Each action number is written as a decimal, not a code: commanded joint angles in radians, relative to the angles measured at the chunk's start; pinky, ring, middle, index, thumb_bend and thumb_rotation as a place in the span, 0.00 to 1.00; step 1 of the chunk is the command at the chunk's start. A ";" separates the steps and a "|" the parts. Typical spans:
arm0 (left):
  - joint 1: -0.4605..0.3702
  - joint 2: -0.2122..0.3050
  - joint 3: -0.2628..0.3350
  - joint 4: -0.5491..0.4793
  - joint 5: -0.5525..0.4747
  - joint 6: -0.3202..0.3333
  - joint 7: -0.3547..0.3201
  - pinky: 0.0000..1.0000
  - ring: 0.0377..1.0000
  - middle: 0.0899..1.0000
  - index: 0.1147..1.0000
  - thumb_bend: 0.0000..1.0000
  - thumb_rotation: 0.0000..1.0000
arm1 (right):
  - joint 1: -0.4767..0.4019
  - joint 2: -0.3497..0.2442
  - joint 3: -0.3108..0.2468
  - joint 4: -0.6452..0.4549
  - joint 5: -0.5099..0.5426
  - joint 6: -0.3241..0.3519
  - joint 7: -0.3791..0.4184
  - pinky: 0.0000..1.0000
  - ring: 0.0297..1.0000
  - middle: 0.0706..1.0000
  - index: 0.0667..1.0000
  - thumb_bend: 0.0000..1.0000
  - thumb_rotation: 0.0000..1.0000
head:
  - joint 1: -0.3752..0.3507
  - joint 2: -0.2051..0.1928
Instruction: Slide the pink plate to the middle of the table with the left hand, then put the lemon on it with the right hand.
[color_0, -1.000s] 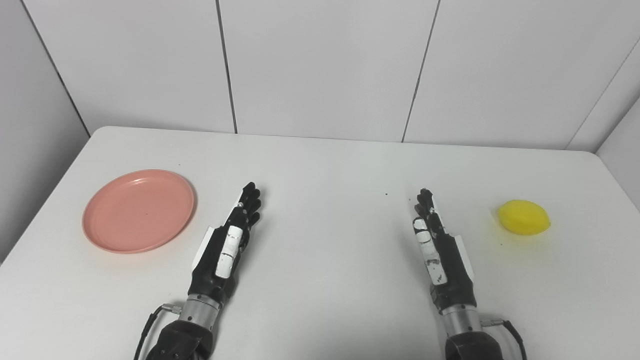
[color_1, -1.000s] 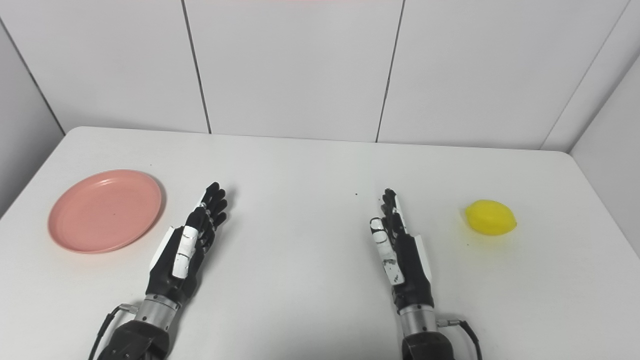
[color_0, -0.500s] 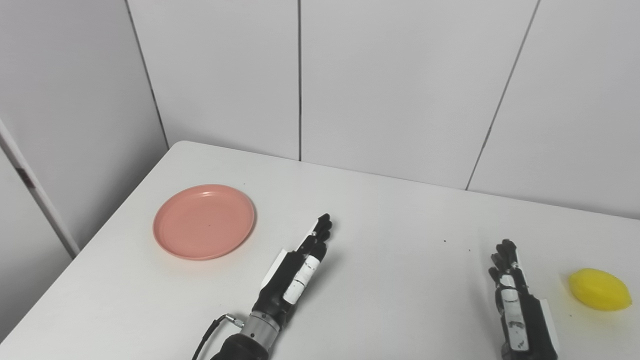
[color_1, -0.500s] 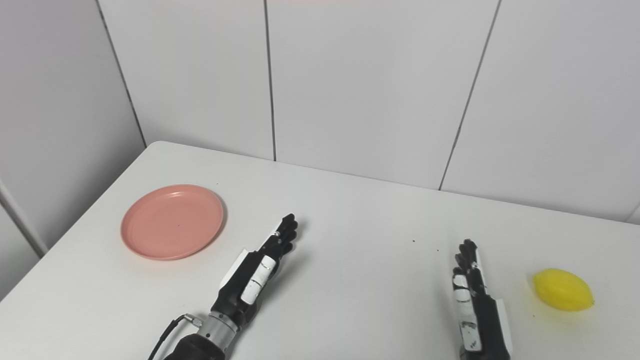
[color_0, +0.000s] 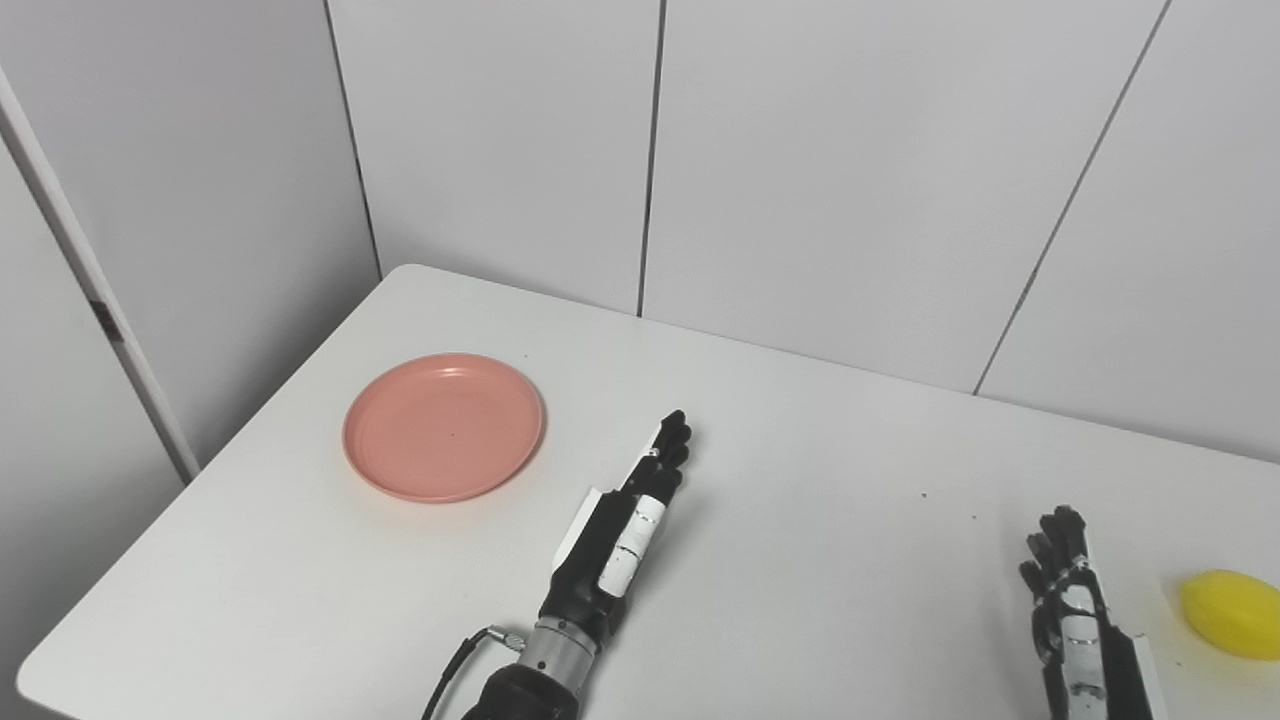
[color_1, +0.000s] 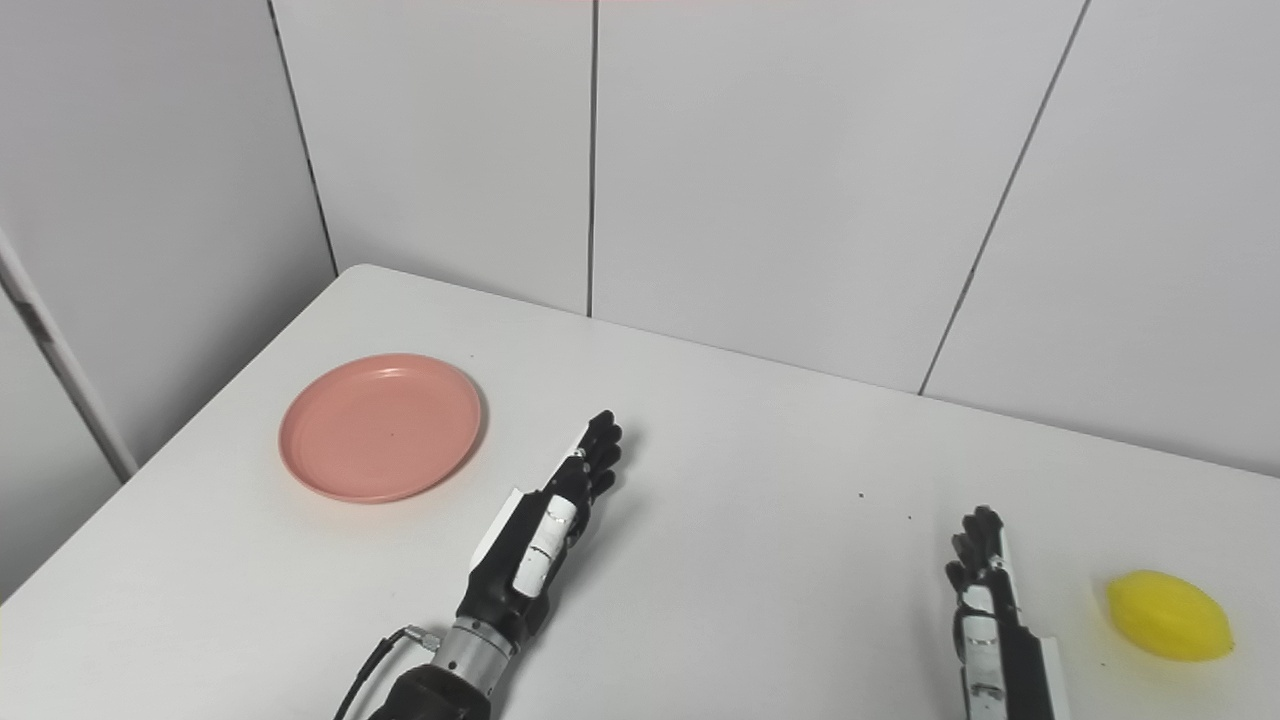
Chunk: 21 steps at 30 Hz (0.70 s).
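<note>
The round, shallow, salmon-pink plastic plate (color_0: 444, 426) lies flat on the smooth white table (color_0: 800, 560), off to the left of the left hand (color_0: 625, 525) and a little beyond its fingertips, near but not touching; nothing rests on it. That black-and-white left hand lies low over the table with fingers straight, close together and pointing away, holding nothing; the right hand (color_1: 990, 620), similarly extended and empty, sits well to the right, with the glossy yellow lemon (color_1: 1168, 615) just to its right, apart from it.

The plate looks light, stiff and slick-bottomed, so it should glide readily on this matte tabletop; a raised rim rings a flat well, and pressing fingertips down inside the well or hooking the far rim seems the safest purchase; pushing the near edge alone may spin it. The lemon looks firm, oval and smooth, likely to roll if nudged; a grasp across its narrow middle seems best. Neither step appears begun.
</note>
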 joint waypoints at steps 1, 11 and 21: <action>0.019 0.023 0.010 -0.036 -0.024 0.009 -0.009 1.00 1.00 1.00 1.00 0.77 1.00 | -0.010 0.006 0.000 -0.042 0.002 0.007 0.001 1.00 1.00 1.00 1.00 0.44 1.00 | 0.000 -0.002; -0.009 0.120 0.050 -0.241 -0.063 0.138 -0.024 1.00 1.00 1.00 1.00 0.80 1.00 | -0.010 0.016 0.006 -0.054 -0.008 0.009 -0.001 1.00 1.00 1.00 1.00 0.38 1.00 | 0.007 -0.016; -0.033 0.207 0.171 -0.264 -0.113 0.136 -0.010 0.99 0.99 0.99 0.99 0.83 1.00 | -0.009 0.016 0.007 -0.055 -0.018 0.010 -0.001 1.00 1.00 1.00 1.00 0.34 1.00 | 0.042 -0.034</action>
